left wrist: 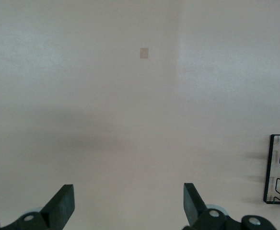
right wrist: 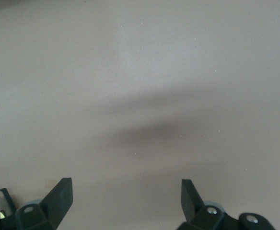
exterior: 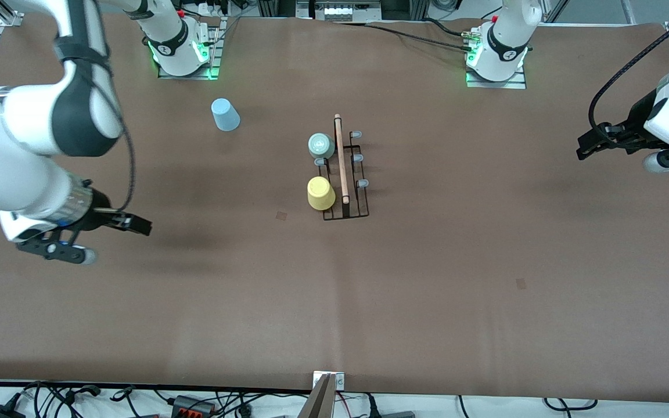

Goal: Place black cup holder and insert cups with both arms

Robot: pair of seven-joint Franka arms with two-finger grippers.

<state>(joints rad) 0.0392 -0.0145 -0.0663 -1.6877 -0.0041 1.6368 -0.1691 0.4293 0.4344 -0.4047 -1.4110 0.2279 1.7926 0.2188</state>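
Observation:
The black cup holder (exterior: 345,217) stands mid-table, its wooden rod handle (exterior: 341,159) along the top. A mint green cup (exterior: 321,146) and a yellow cup (exterior: 321,193) sit upside down on pegs on the side toward the right arm's end. The light blue cup (exterior: 225,114) stands upside down on the table, close to the right arm's base. My right gripper (exterior: 137,225) (right wrist: 125,199) hangs open and empty over bare table at the right arm's end. My left gripper (exterior: 589,145) (left wrist: 129,203) is open and empty over the left arm's end. The holder's edge (left wrist: 268,167) shows in the left wrist view.
Brown table cover (exterior: 427,290) spreads wide nearer the front camera. Three grey-tipped pegs (exterior: 362,183) on the holder's side toward the left arm carry no cup. A corner of the holder (right wrist: 0,191) shows at the edge of the right wrist view.

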